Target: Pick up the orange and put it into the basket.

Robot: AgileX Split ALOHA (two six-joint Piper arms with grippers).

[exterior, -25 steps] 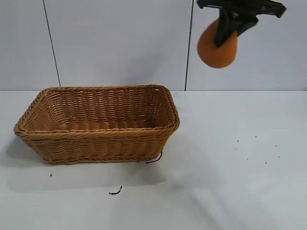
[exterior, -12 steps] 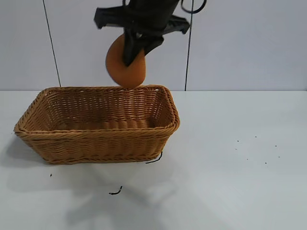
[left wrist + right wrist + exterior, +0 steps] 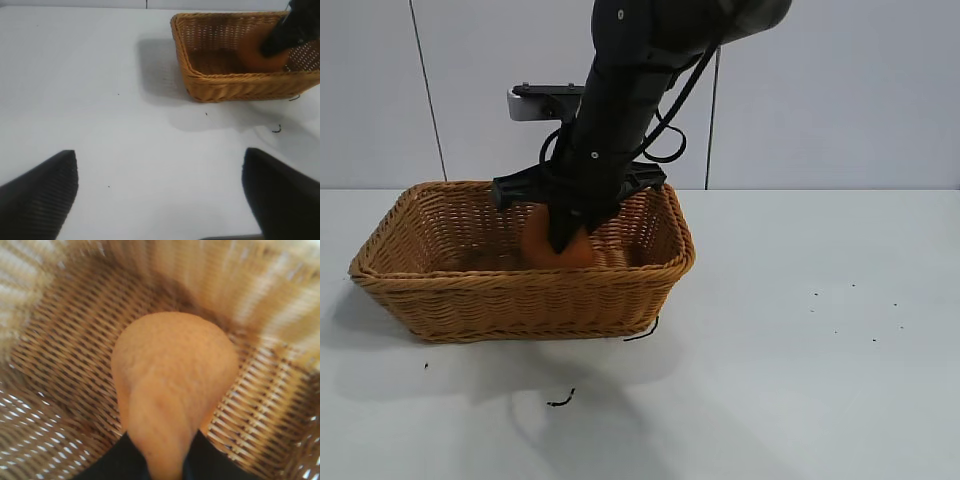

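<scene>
From outside, my right gripper (image 3: 563, 238) clamps the orange (image 3: 542, 243) low inside the basket (image 3: 525, 287), ready for a gentle drop. My left wrist shows fingers (image 3: 37, 192) spread wide, away from the basket. My right wrist shows the orange just above the weave.

White, matte counter (image 3: 800, 400), running back to a pale panelled wall (image 3: 820, 90). Standing directly on it, toward the left half: a tan woven basket (image 3: 520, 300), with its shadow on the surface beside it. Just before the basket, two small dark curled bits (image 3: 560, 400), one touching the basket's lower corner. Farther right, well apart, a few tiny dark specks (image 3: 850, 310).
</scene>
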